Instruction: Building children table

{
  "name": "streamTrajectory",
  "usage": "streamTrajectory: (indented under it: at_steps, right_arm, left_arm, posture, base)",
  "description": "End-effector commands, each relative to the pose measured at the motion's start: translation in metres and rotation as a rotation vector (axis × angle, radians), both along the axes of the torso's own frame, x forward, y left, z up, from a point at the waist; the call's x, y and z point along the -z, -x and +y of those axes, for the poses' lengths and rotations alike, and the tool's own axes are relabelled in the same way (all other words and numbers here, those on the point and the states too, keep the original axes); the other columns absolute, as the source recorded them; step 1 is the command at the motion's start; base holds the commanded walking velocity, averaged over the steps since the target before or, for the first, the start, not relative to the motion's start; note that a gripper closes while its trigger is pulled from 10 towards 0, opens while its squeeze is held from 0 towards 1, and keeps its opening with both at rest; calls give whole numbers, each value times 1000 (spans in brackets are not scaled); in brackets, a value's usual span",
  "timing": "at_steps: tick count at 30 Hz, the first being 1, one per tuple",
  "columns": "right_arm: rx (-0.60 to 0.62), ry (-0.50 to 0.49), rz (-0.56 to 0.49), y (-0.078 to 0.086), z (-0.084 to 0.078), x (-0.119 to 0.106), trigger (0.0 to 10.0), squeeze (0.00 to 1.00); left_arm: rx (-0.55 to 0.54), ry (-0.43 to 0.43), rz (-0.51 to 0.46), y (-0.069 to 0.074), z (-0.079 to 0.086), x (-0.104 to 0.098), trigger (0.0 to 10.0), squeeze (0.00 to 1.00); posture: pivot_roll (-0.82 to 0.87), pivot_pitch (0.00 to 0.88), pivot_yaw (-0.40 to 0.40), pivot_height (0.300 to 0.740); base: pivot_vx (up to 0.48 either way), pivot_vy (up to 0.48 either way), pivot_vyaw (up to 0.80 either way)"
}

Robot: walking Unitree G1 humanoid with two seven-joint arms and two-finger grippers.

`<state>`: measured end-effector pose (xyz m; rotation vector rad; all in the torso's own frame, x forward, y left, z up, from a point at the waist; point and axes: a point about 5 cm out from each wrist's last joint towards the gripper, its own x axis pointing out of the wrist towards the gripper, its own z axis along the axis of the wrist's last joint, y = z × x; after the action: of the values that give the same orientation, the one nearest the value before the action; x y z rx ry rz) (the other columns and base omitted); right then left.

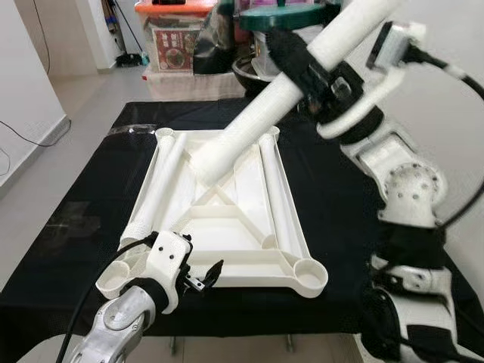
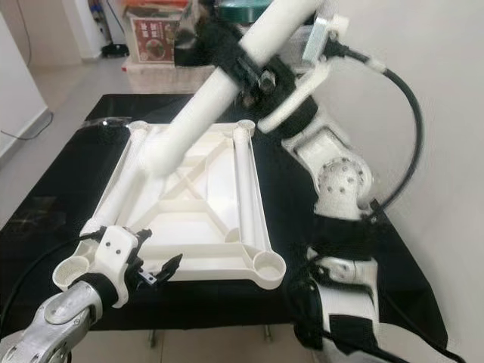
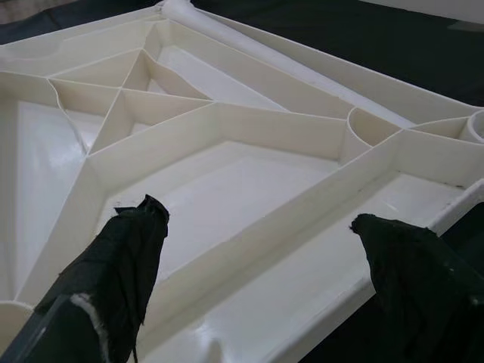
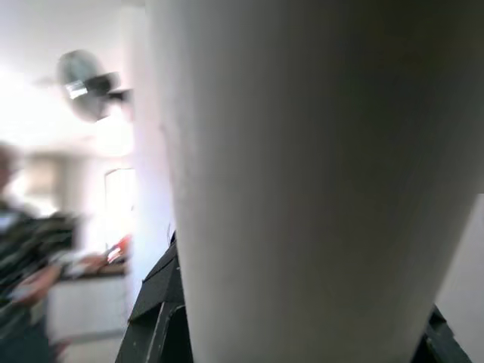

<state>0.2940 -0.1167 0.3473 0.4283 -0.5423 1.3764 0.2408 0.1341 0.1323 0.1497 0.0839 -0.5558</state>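
Left eye view: my right gripper (image 1: pixel 302 66) is raised above the far right part of the black-covered table (image 1: pixel 83 227), its black fingers clamped around a long white table leg (image 1: pixel 291 87). I hold that leg at a slant: its upper end runs up out of the top of the picture, and its lower end comes down over the middle of the upturned white tabletop (image 1: pixel 227 219); I cannot tell whether it touches. In my right wrist view the leg (image 4: pixel 318 189) stands very close to the lens, with my dark fingers (image 4: pixel 155 318) showing at both of its sides.

The tabletop lies flat on the black cloth, underside up, with crossed ribs in the middle and a round socket (image 1: pixel 308 269) at the near right corner. Two more white legs lie along it, one (image 1: pixel 155 193) beside its left edge and one (image 1: pixel 274 189) along its right edge.

My left gripper (image 1: pixel 206 277) hovers low at the near left of the tabletop, jaws parted wide and gripping nothing. In my left wrist view its two black fingertips (image 3: pixel 125 257) stand well apart over the near rim and ribbed trays of the tabletop (image 3: pixel 249 189).

Beyond the table stand storage boxes (image 1: pixel 174 34) on a low stand
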Motion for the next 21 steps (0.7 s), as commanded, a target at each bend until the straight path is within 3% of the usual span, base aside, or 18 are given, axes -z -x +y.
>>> streamTrajectory:
  at_steps: [1,11,19,21]
  right_arm:
    - [-83,35,-51,10,5,2,0,0]
    - [-166,33,-81,17,4,7,0,0]
    - [-183,41,-99,21,2,7,0,0]
    - [-163,57,-90,19,3,10,0,0]
  left_arm:
    - [-3,-19,9,-1,2,4,10000,0]
    - [26,17,12,-3,0,0,10000,0]
    - [130,68,30,5,-5,-4,10000,0]
    - [192,117,32,9,-8,-12,10000,0]
  posture:
    - [42,0,-7,740]
    - [43,0,-2,740]
    - [45,0,-3,740]
    - [46,0,-7,740]
  base:
    - [0,0,0]
    - [0,0,0]
    - [0,0,0]
    - [0,0,0]
